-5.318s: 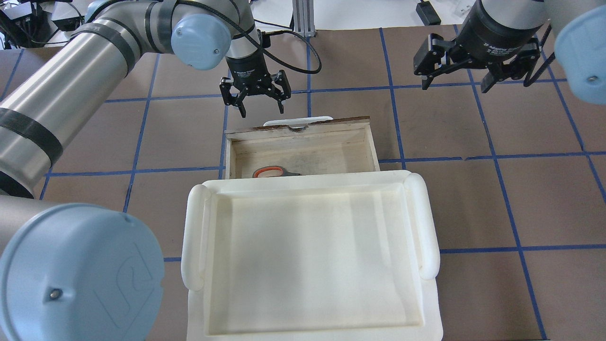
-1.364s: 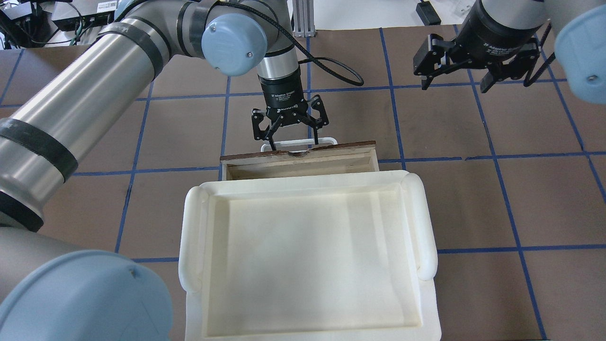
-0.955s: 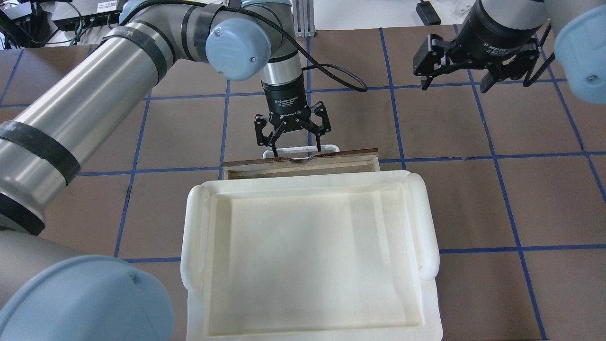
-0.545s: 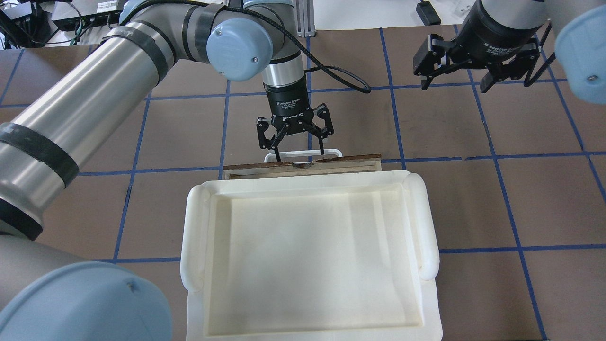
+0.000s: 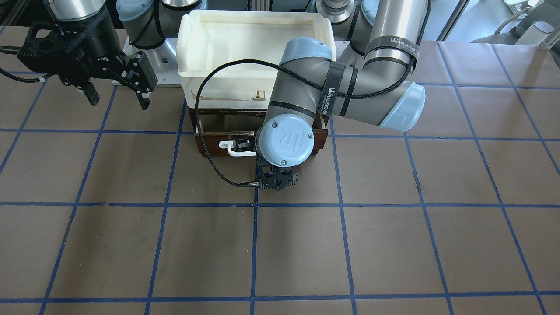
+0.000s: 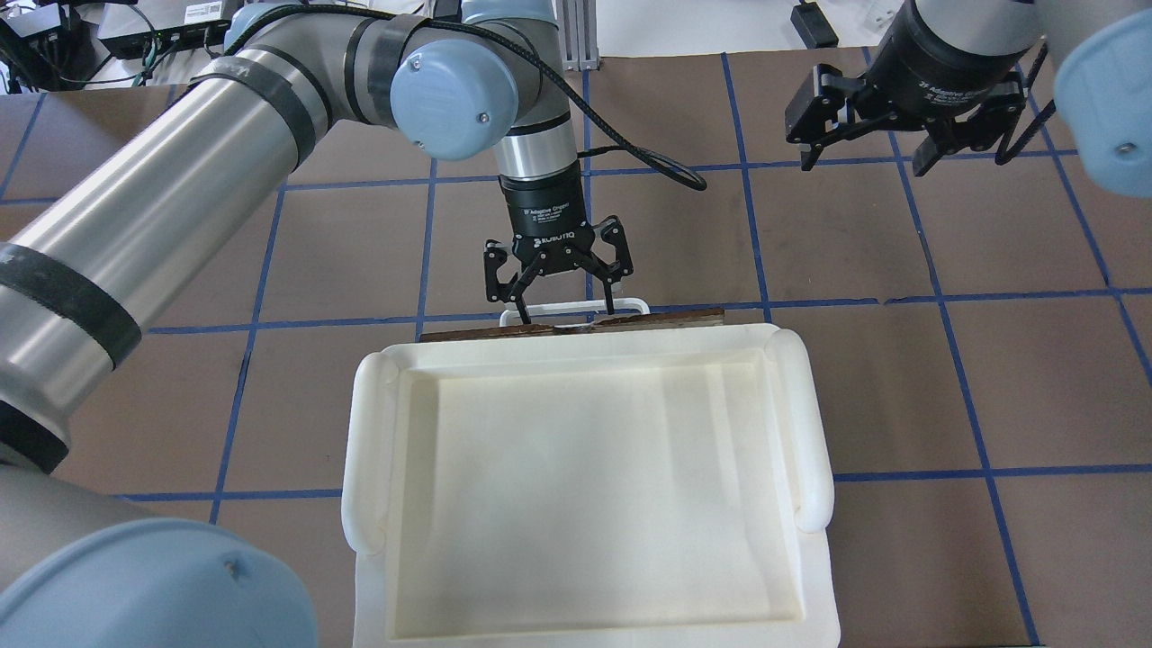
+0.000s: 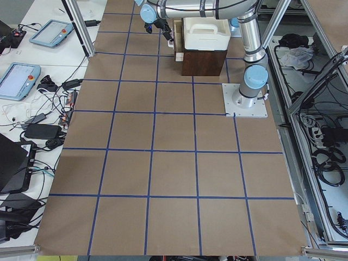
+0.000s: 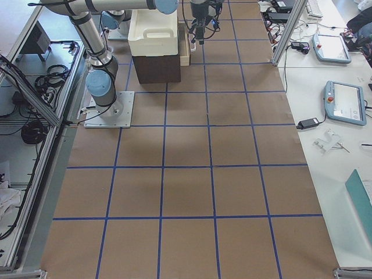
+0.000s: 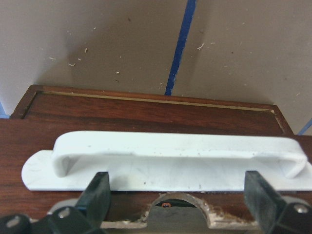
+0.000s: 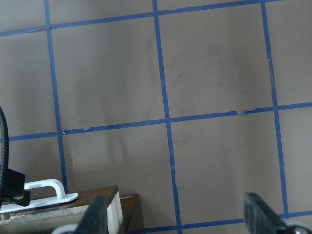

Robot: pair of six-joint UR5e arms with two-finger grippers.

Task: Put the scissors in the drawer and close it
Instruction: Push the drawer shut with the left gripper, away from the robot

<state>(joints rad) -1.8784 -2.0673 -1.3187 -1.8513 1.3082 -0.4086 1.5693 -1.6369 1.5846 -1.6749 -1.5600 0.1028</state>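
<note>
drawer (image 6: 675, 317) under tray (image 6: 814, 423) | L claw (image 6: 567, 313) by handle (image 6: 634, 302) | R claw (image 6: 864, 166) well apart, right

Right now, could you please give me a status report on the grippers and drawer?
Left gripper open at the drawer front, by its handle. Right gripper open, empty, aside. Scissors barely in sight; nothing seen blocking.

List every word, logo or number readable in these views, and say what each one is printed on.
"WANJEED": black strap on the left arm.
"UR": round cap on that arm's wrist joint.
"ROBOTIQ": body of the left end effector.
"2F Adaptive Gripper": collar of the left end effector; finer print below is blurred.
Tablet screens on the side benches: too small to read.
</note>
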